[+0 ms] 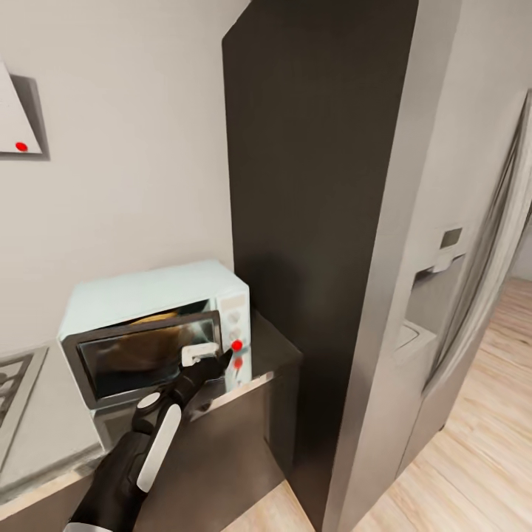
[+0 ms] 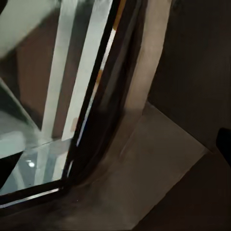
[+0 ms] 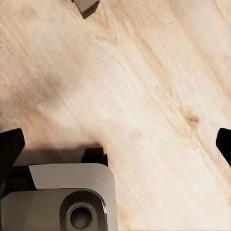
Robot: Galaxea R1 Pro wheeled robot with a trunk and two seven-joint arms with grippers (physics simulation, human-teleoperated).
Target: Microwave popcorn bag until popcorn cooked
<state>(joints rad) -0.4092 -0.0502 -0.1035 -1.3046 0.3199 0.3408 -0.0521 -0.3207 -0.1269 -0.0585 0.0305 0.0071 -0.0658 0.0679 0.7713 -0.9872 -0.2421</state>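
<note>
There — left jaws [image 1: 224, 360] at microwave [image 1: 151, 325].

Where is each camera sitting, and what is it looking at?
Head view: up on the robot's head, looking down at the microwave on the countertop; the left gripper reaches its door.
Left wrist view: near the left gripper, close against the microwave's door edge.
Right wrist view: facing down at the wood floor; the robot's base shows.
Shared: head and left wrist both see the microwave.

The right gripper [image 3: 115, 144] hangs over light wood flooring [image 3: 144, 82], its two dark fingertips [image 3: 9, 149] spread wide with nothing between them. Below sits part of the robot's grey base [image 3: 57, 197], with a round socket [image 3: 81, 216].
</note>
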